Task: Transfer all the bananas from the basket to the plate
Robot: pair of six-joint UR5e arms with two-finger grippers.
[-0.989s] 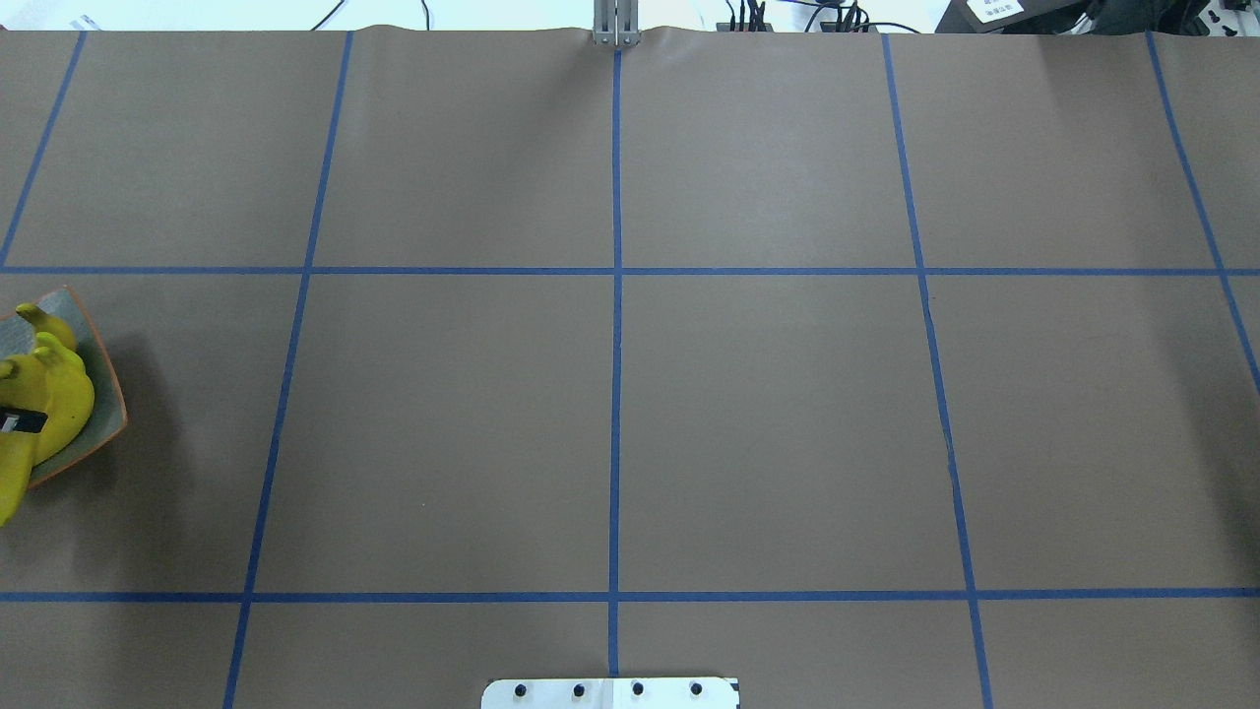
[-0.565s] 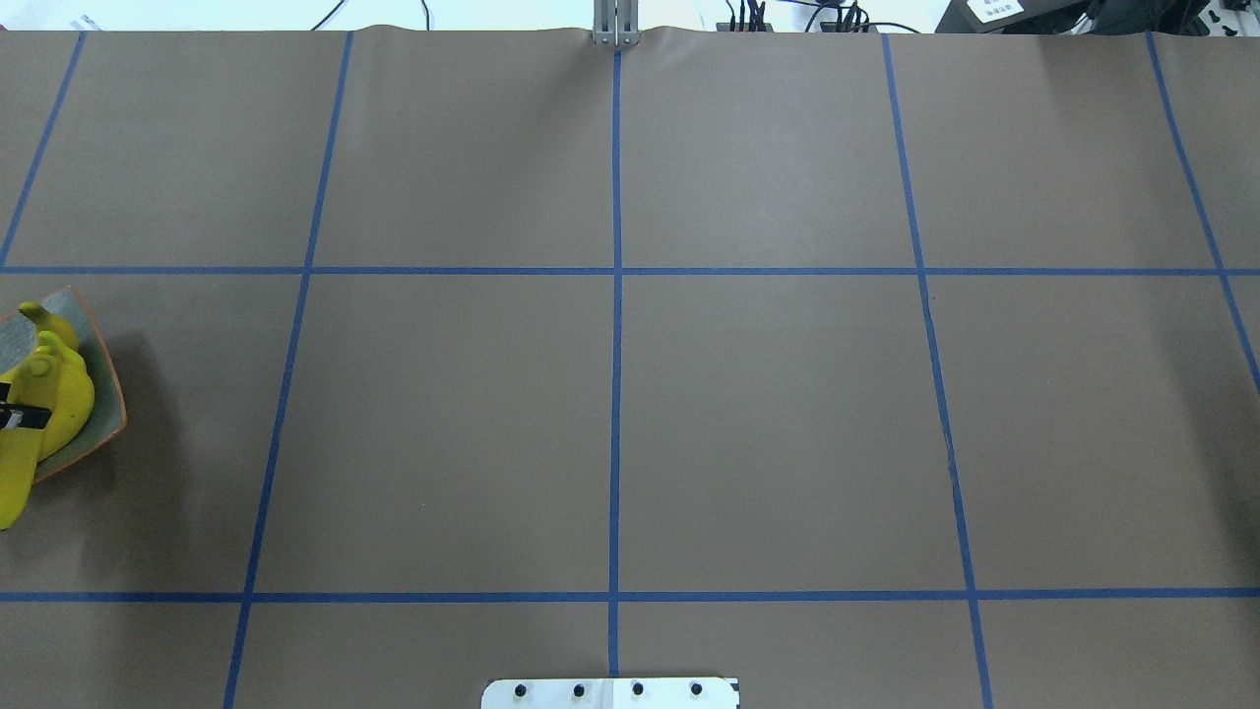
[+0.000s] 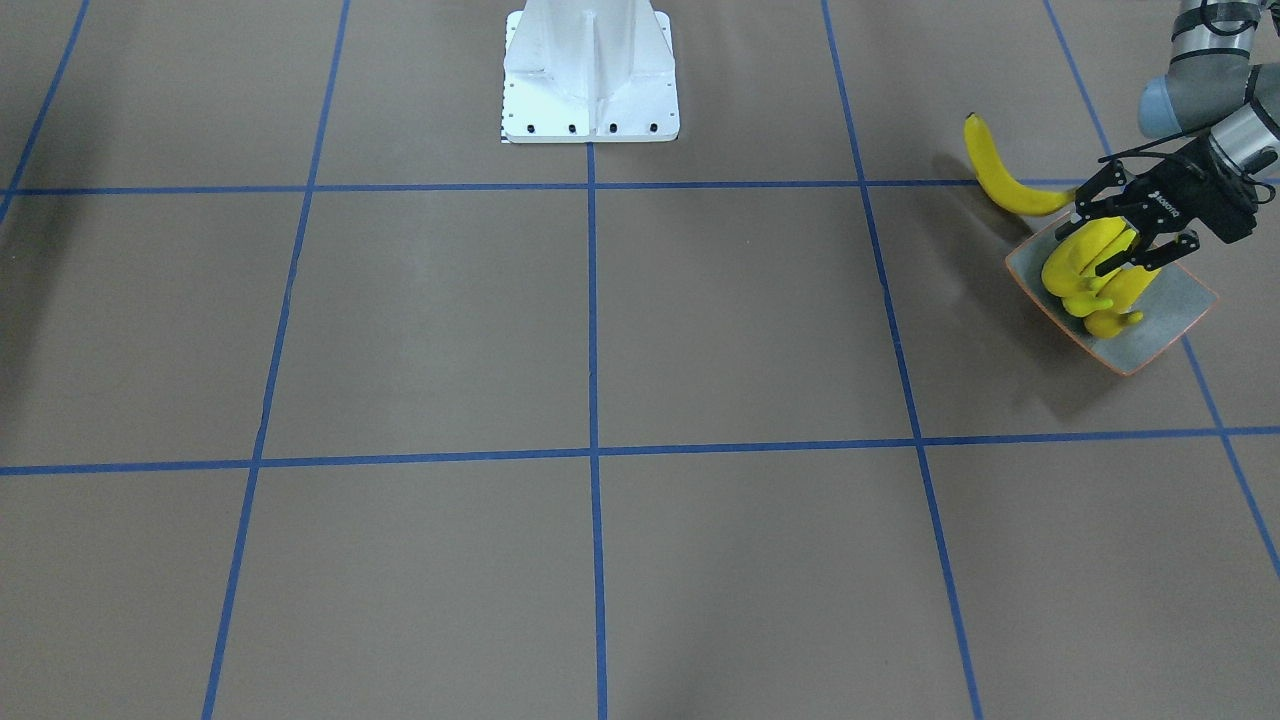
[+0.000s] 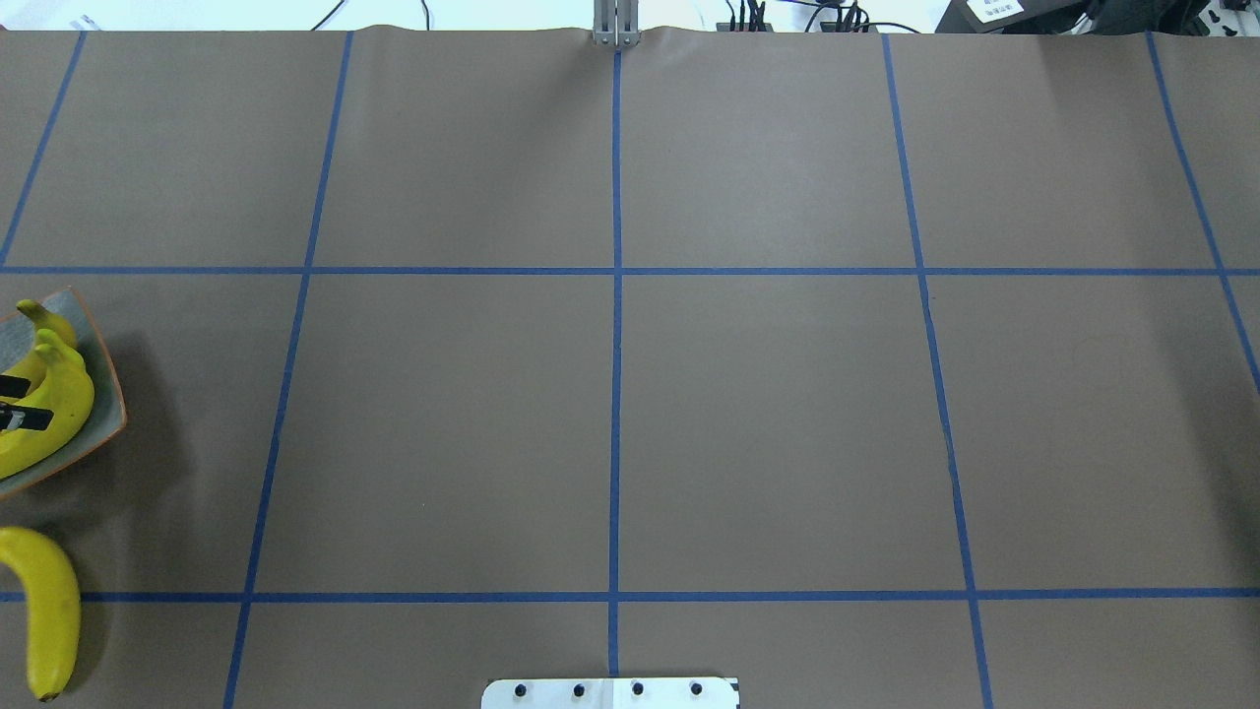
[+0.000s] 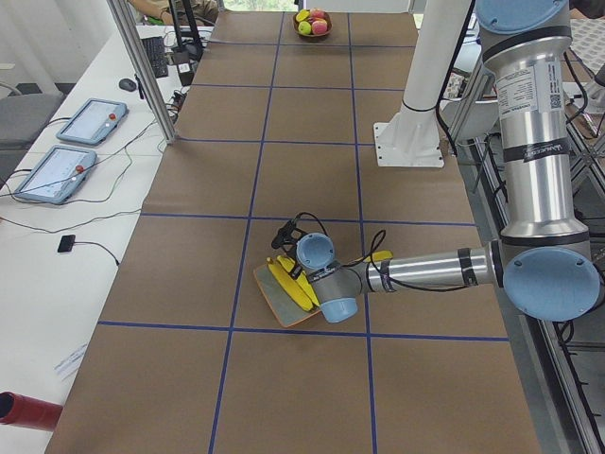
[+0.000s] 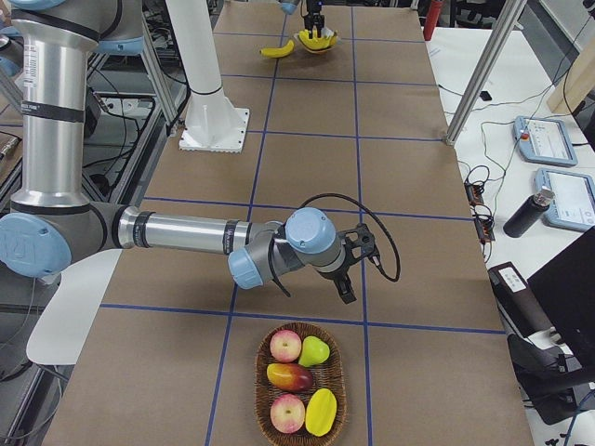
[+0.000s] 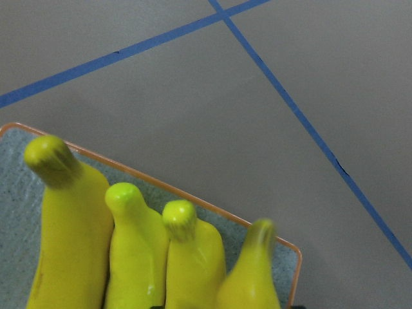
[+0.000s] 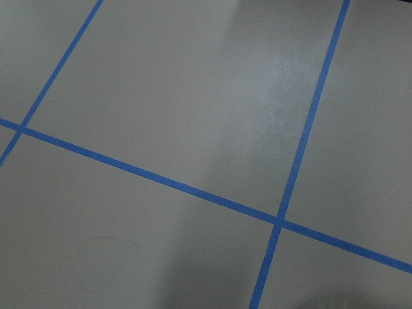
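Left gripper (image 3: pixel 1100 245), low over the plate (image 3: pixel 1165 320), its fingers spread to either side of the heaped bananas (image 3: pixel 1075 270). They do not look clamped on any of them, though contact at the pads cannot be ruled out. The plate sits toward the left end of the table (image 3: pixel 700 320), about midway between the robot-side and operator-side edges. In the left wrist view four stem ends lie side by side against its orange rim, the nearest one blurred. One loose banana (image 3: pixel 1005 180) lies on the table outside the plate, just beside its robot-side corner and apart from the heap. Right gripper (image 6: pixel 348 283), above the table near the right end, beside the basket (image 6: pixel 259 390). It is spread fully open. The basket holds round and pear-shaped fruit, and no banana can be made out in it.

Judgement: the task is nearly complete, with the loose banana the remaining item.

Hazards:
- A finger lifting out of the heap may snag a banana and drag it over the low, glossy rim.
- Pressing down on the heap could tip or skid the plate.
- The loose banana is smooth and curved, so an off-centre pinch could make it roll or squirt free.
- Adding it to a crowded plate may push another banana out.
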